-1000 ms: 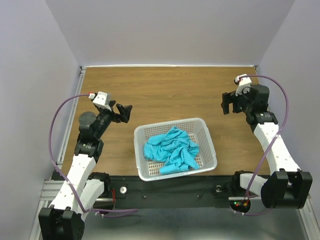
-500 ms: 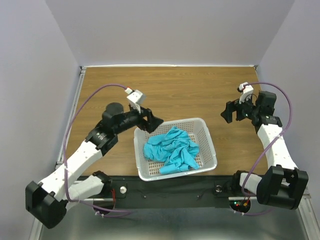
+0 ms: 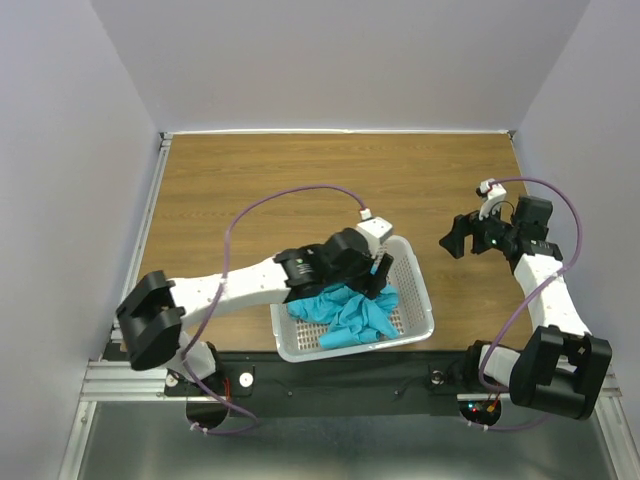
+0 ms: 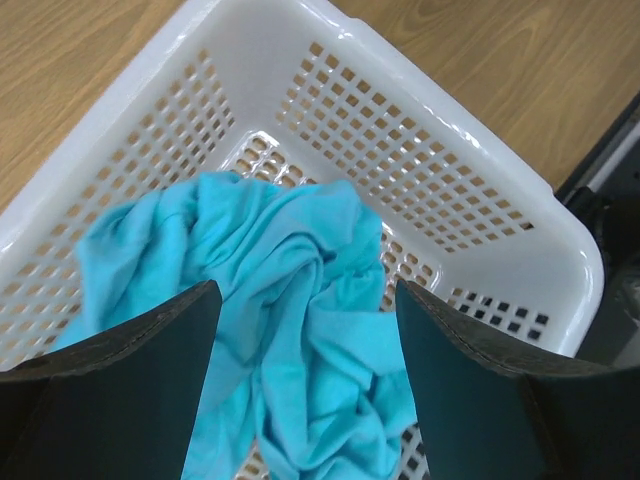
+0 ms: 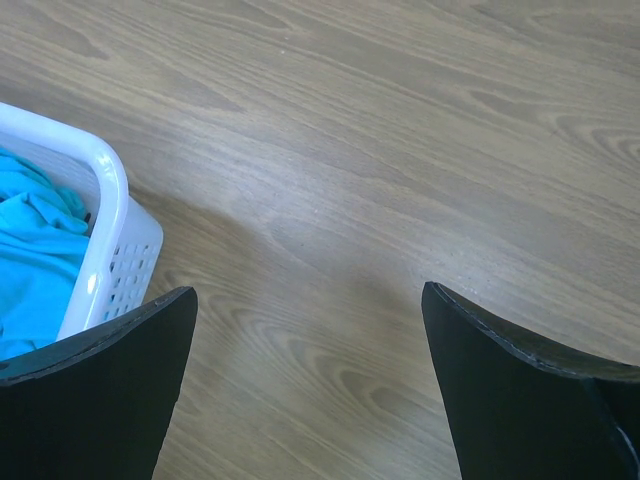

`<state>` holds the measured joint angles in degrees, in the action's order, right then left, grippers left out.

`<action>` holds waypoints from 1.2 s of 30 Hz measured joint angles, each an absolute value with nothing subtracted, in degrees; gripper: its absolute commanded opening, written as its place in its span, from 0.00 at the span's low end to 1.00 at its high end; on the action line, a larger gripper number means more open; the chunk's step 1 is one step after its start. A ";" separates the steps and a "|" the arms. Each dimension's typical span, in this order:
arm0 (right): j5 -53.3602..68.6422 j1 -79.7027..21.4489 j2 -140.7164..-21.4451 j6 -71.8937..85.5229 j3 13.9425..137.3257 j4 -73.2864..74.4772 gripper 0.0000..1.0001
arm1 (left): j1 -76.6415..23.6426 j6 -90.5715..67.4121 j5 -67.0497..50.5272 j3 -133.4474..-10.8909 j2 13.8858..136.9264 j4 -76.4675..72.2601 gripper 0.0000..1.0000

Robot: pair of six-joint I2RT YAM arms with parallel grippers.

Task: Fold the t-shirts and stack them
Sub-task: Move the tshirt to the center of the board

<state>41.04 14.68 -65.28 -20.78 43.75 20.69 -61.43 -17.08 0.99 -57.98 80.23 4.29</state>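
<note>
Down in the white mesh basket (image 3: 425, 300), the turquoise t-shirt (image 4: 290, 300) lies crumpled in deep folds. Basket walls hem it in closely; bare wooden table (image 3: 300, 180) stretches far and right. The left gripper (image 4: 300, 290) hangs spread wide directly over the cloth, pinching nothing. Well right, the right gripper (image 5: 308, 300) hovers open over wood.

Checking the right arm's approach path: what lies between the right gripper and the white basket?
Only bare wooden table. The right wrist view shows nothing between the open right gripper and the basket; the t-shirt lies inside it.
</note>
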 measured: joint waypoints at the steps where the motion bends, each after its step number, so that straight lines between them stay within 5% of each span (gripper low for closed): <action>1: 41.23 14.85 -65.28 -20.78 43.75 20.60 1.00 | -63.26 -17.06 3.22 -60.64 83.77 5.13 0.80; 5: 42.02 15.35 -65.28 -20.78 43.75 20.53 1.00 | -66.63 -16.75 8.19 -66.54 92.05 8.19 0.79; 14: 43.13 15.84 -65.28 -20.75 43.75 20.53 1.00 | -68.88 -15.14 15.09 -75.42 104.92 16.40 0.58; 18: 43.59 15.92 -65.25 -20.73 43.75 20.53 1.00 | -69.17 -14.48 17.04 -76.64 106.85 18.59 0.00; 26: 44.01 16.16 -65.17 -20.60 43.75 20.53 1.00 | -69.67 -12.97 21.28 -79.02 102.24 23.68 0.00; 36: 44.18 16.27 -65.17 -20.58 43.75 20.53 1.00 | -57.93 -6.33 22.35 -103.11 84.38 17.98 0.00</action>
